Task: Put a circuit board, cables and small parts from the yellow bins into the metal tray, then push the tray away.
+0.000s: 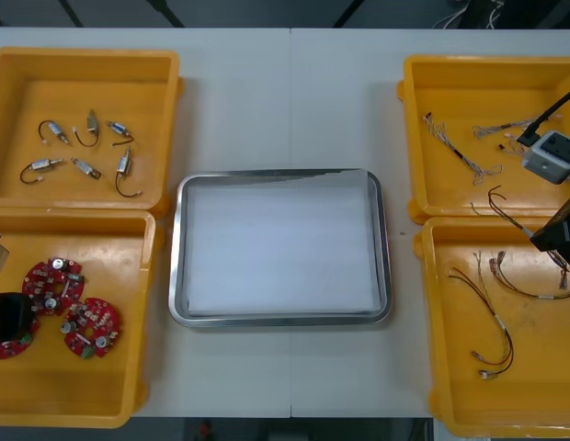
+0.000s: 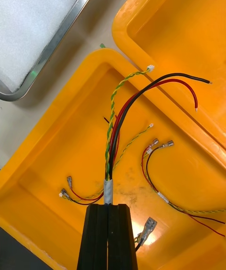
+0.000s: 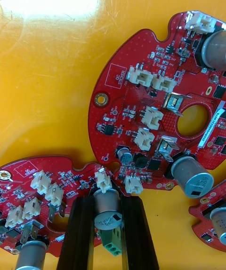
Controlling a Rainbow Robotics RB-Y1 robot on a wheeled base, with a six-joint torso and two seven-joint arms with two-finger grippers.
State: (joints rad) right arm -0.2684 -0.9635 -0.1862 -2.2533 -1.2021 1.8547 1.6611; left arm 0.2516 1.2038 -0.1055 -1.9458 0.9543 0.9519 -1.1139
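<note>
In the near left yellow bin [image 1: 129,367] lie three round red circuit boards [image 1: 92,326]. My left gripper [image 1: 11,317] is down among them, and its fingers [image 3: 80,232] are shut on a grey cylinder at the edge of one circuit board [image 3: 33,190]. Another board [image 3: 155,110] lies just beyond the fingertips. My right gripper [image 1: 556,241] hangs over the near right bin [image 1: 432,276]. It [image 2: 109,206] is shut on the taped end of a cable bundle [image 2: 113,124] of red, black and twisted yellow-green wires, held above the bin floor. The metal tray [image 1: 175,257], white inside, holds nothing.
The far left bin [image 1: 165,119] holds several small metal parts [image 1: 83,152]. Thin twisted cables [image 1: 460,152] lie in the far right bin [image 1: 409,138]. More cables [image 1: 492,322] lie loose in the near right bin. The tray rim [image 2: 61,35] is near the bins' corner.
</note>
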